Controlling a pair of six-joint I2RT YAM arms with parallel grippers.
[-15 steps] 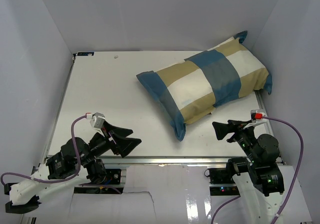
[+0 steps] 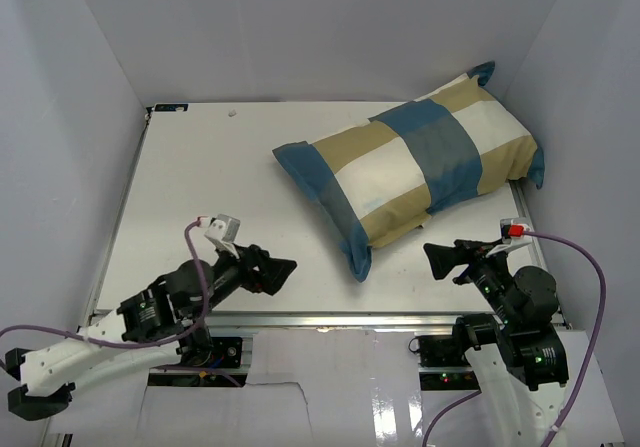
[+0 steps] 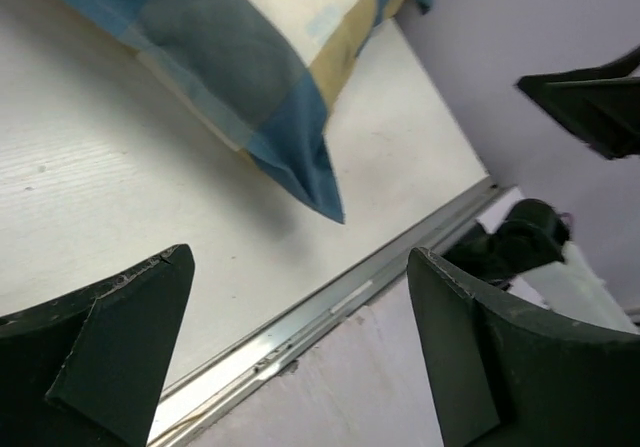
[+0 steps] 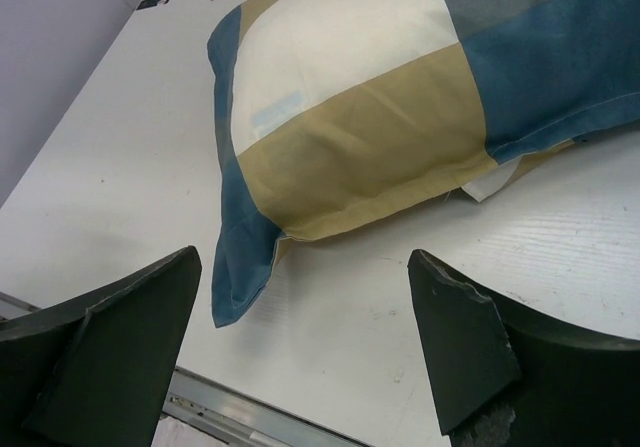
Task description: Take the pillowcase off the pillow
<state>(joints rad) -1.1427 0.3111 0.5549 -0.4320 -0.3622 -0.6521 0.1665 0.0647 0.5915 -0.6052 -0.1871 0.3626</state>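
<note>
The pillowcase [image 2: 410, 172], in blue, tan and cream blocks, lies on the white table at the centre right, filled out plump. The pillow is hidden inside it; only a small white bit [image 4: 487, 183] shows under the cover's near edge. The cover's near blue corner [image 2: 358, 265] points at the table's front edge and also shows in the left wrist view [image 3: 310, 182] and the right wrist view [image 4: 232, 277]. My left gripper [image 2: 283, 275] is open and empty, left of that corner; its jaws [image 3: 300, 367] frame the front rail. My right gripper [image 2: 433, 260] is open and empty, right of the corner, above bare table [image 4: 300, 357].
White walls enclose the table on the left, back and right. A metal rail [image 2: 330, 318] runs along the front edge and shows in the left wrist view [image 3: 300, 332]. A black bracket [image 2: 168, 108] sits at the back left corner. The right gripper's finger [image 3: 590, 107] shows in the left wrist view.
My left arm has reached forward and to the right, bringing its open gripper closer to the cover's near blue corner. The right arm and the pillowcase have not moved.
</note>
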